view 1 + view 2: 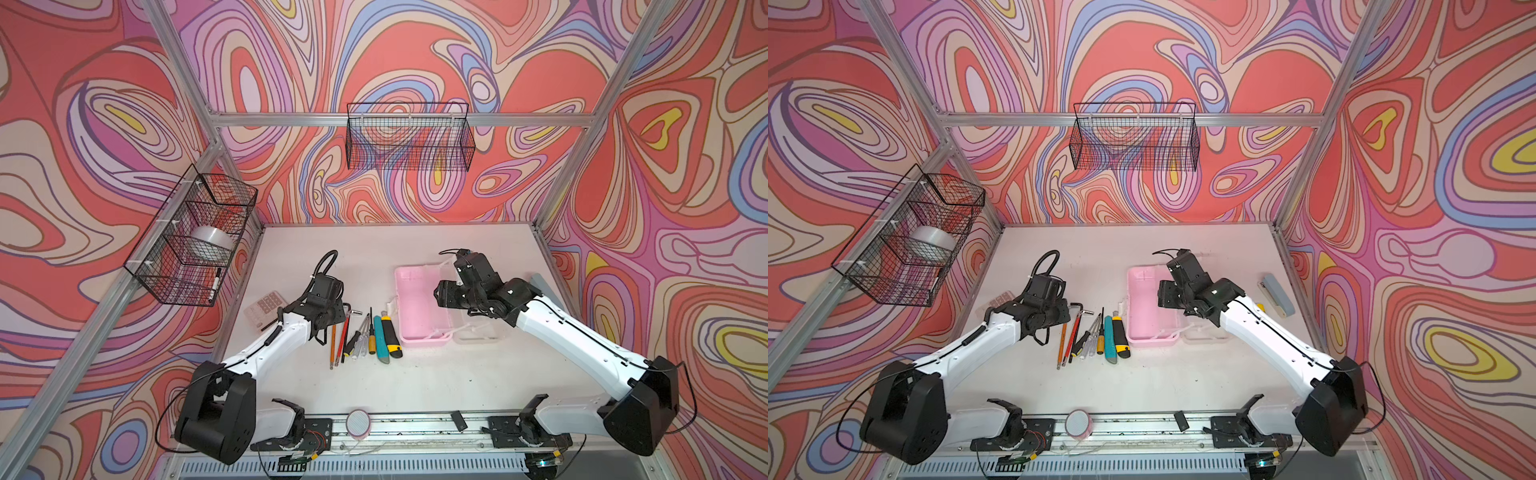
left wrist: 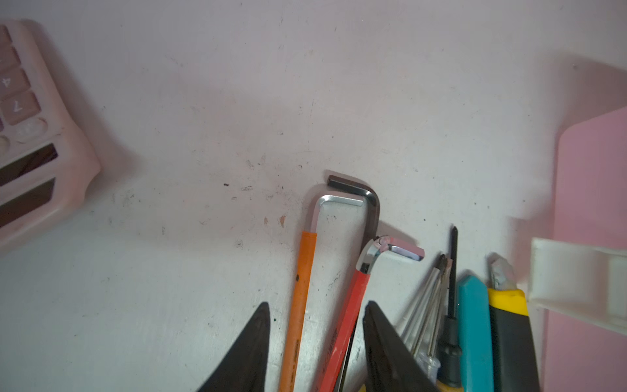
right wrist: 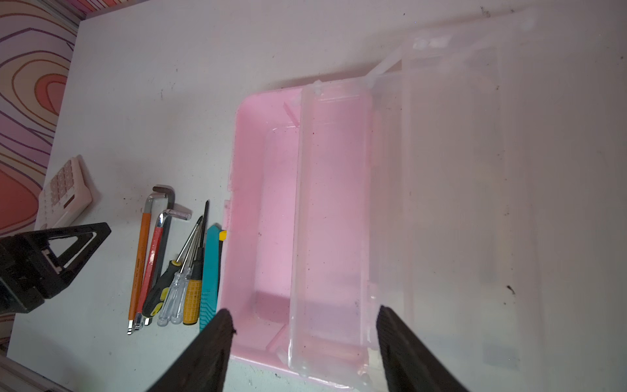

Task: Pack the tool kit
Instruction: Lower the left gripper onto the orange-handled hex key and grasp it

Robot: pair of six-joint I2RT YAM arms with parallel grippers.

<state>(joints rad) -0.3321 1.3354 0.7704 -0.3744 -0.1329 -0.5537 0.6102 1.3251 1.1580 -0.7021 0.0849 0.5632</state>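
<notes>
The scuffed white tabletop (image 1: 415, 386), walled by swirl-patterned panels (image 1: 415, 62), carried the open pink case (image 1: 415, 307). Its clear lid (image 3: 458, 169) lay folded out flat on the side away from the row of tools (image 1: 365, 336), which lay just beside the case. The left gripper (image 2: 317, 303) straddled two hex keys (image 2: 303, 271) in that row, fingers apart, unclamped. The right gripper (image 3: 303, 309) hung over the case, fingers spread, empty. A wire basket (image 1: 409, 137) hung on the wall behind the case.

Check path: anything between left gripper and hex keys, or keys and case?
Nothing blocks the left gripper; its open jaws straddle the hex keys. Toward the case lie screwdrivers, teal tool and knife; the right gripper hovers over it.
</notes>
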